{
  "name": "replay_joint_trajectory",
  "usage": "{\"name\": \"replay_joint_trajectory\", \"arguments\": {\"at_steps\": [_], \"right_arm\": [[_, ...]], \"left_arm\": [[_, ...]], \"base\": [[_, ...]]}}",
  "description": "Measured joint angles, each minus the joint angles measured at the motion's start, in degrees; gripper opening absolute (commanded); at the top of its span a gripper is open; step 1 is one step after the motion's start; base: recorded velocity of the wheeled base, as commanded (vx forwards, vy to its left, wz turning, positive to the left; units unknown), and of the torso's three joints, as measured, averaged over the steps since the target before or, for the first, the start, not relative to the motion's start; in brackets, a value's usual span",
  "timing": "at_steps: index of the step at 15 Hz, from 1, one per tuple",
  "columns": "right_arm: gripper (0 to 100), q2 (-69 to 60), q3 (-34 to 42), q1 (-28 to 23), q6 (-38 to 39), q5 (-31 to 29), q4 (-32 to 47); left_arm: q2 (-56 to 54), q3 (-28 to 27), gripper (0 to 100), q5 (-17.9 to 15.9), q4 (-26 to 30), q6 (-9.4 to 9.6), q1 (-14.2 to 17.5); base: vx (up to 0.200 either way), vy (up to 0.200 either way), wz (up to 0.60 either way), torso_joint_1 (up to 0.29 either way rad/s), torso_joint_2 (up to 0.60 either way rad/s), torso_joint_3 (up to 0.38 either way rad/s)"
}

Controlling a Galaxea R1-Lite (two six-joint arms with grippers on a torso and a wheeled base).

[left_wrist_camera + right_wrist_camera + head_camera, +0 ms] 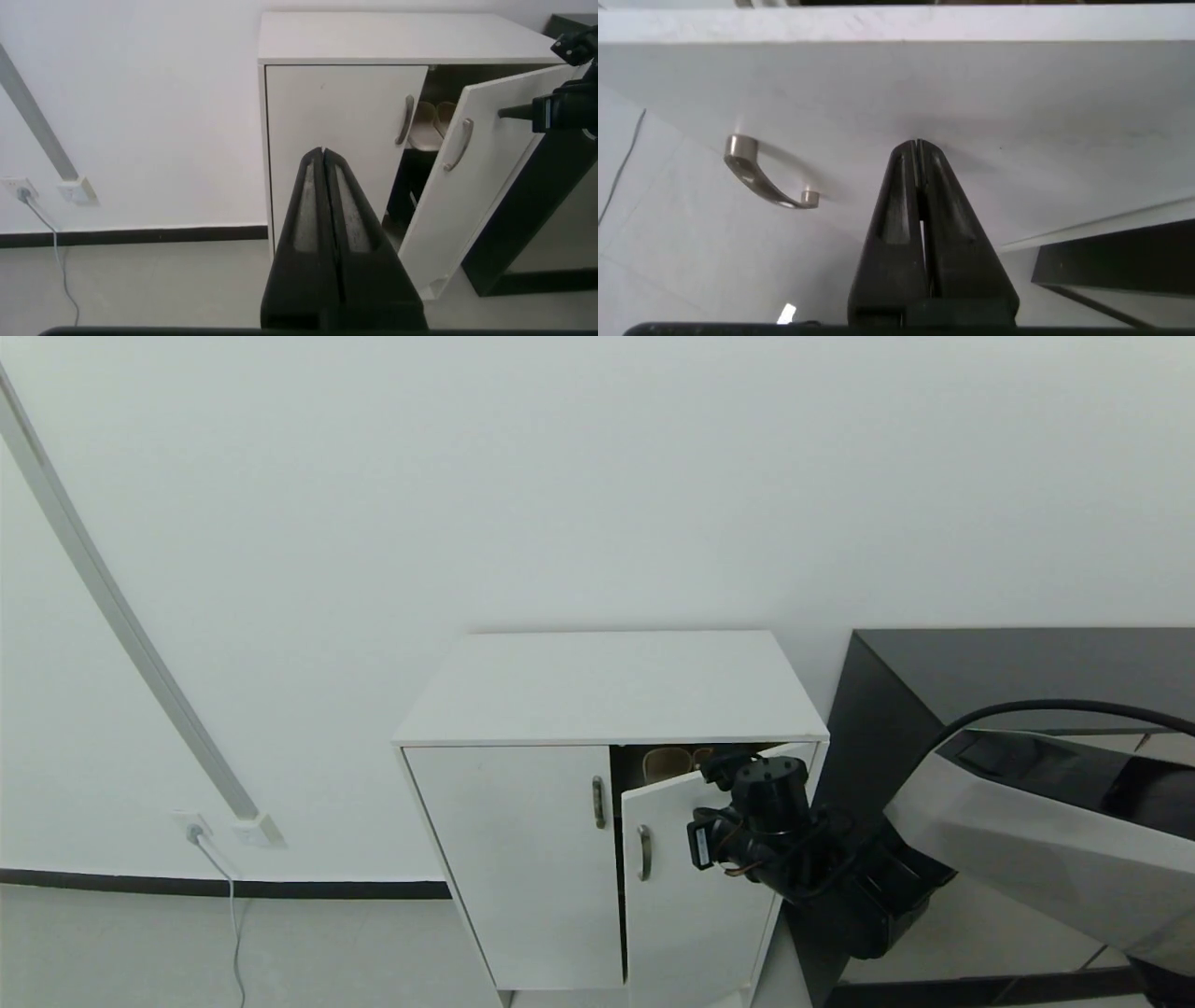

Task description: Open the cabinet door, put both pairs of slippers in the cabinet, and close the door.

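Two black fingers of the right gripper (pixel 918 146), pressed together, rest against the ajar white cabinet door (pixel 691 896), its curved metal handle (pixel 643 852) at eight o'clock and beige slippers (pixel 665 763) inside.

Slippers (pixel 666 763) lie inside the cabinet (pixel 607 686), behind its ajar right door (pixel 681 924).

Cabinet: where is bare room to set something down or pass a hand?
The cabinet top is bare, wall to front edge. The gap between left door and ajar right door is tight: slippers behind, right gripper at that door.
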Motion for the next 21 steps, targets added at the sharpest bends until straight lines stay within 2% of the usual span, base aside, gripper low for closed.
{"name": "replay_joint_trajectory", "arguments": {"at_steps": [21], "right_arm": [[0,5.4,-11.1,-3.5,-2.4,0.5,1.2]], "left_arm": [[0.0,0.0,0,0.1,0.0,0.00,0.0]], "base": [[0.000,0.000,0.00,0.000,0.00,0.000]]}}
